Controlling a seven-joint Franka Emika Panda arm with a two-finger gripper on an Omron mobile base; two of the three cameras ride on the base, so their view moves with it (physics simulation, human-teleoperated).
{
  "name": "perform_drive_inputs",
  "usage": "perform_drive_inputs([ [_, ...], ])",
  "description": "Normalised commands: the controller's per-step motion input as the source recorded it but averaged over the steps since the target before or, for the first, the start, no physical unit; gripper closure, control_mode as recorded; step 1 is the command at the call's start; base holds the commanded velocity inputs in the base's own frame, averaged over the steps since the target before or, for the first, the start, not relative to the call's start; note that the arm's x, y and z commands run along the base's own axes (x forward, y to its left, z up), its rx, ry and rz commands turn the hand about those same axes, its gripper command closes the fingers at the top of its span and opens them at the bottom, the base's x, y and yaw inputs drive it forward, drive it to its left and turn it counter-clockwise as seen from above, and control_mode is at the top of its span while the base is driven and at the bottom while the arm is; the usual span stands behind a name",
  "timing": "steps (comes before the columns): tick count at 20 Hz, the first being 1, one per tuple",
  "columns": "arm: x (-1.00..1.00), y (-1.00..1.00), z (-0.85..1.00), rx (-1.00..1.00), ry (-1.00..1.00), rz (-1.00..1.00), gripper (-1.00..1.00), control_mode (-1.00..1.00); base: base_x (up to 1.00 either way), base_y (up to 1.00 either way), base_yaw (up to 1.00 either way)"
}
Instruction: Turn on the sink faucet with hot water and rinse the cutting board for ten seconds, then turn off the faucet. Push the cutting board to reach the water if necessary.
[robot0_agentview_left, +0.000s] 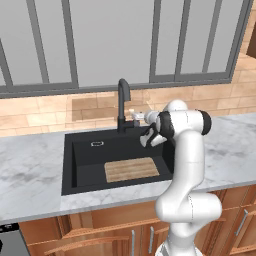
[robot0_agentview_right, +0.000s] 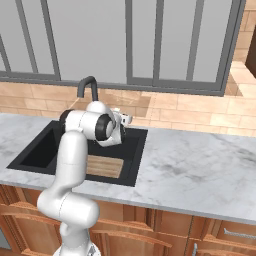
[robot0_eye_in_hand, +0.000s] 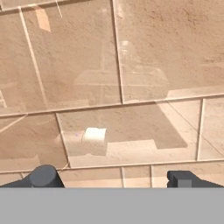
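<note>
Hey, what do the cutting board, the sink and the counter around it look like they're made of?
The cutting board looks like light-brown wood, unglossed, with visible grain lines running along its length. The sink reads as matte black, possibly composite or coated metal; it shows no shine. The counter looks like polished white-grey marble, going by its cloudy veining, though it could be an imitation.

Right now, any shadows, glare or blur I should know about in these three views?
Left base view: sharp, a faint shadow patch on the backsplash tiles beside the sink faucet; the sink reads flat black with little detail. Right base view: even light, no glare on the counter. Hand view: soft pale reflections and angular shadows across the tiles, slightly soft.
</note>
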Motion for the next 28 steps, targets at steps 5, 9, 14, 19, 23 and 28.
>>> perform_drive_inputs([
  [5,0.0,-0.57,0.0,0.0,0.0,0.01,-1.0,-1.0,0.0,0.0,0.0],
  [9,-0.01,-0.76,0.0,0.0,0.0,0.02,-1.0,-1.0,0.0,0.0,0.0],
  [14,0.0,-0.72,0.0,0.01,0.0,0.02,-1.0,-1.0,0.0,0.0,0.0],
  [19,0.0,-0.71,0.0,0.01,0.0,0.03,-1.0,-1.0,0.0,0.0,0.0],
  [23,-0.04,-0.58,0.0,0.0,0.0,0.02,-1.0,-1.0,0.0,0.0,0.0],
  [28,-0.09,-0.49,0.0,0.0,0.03,0.01,-1.0,-1.0,0.0,0.0,0.0],
])
